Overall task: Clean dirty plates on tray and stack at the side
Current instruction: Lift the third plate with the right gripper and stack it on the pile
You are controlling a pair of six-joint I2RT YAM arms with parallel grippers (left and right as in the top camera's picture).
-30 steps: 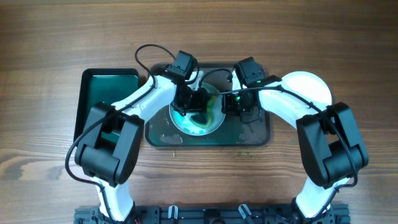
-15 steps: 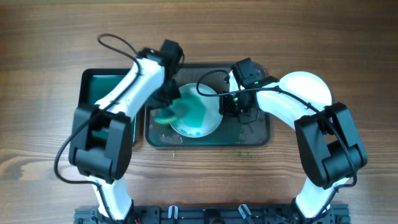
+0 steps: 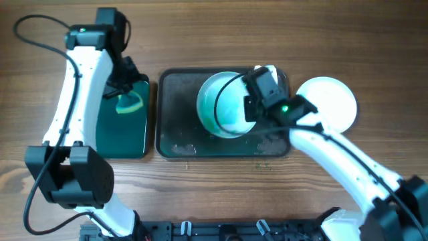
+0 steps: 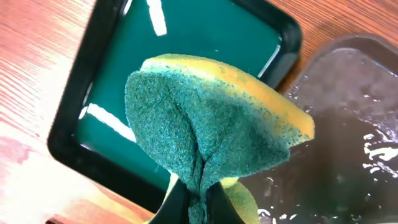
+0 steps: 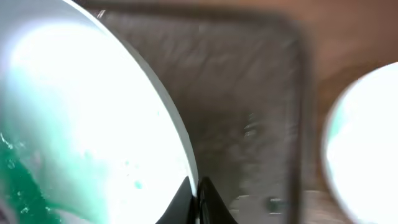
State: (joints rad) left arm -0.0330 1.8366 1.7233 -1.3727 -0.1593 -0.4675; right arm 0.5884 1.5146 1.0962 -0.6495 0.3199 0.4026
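Since a second ago the left end effector has swung to the small tray, clamped on the sponge. Meanwhile the right end effector pinches the rim of the smeared plate over the grey tray. A side plate, perhaps stacked, looks done.

White arm links, blk joints, blk cables, green LED

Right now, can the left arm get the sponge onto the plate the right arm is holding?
Probably yes. The left end effector holds the sponge over the green tray, and nothing stands between it and the plate; the right end effector grips only the plate's right rim.
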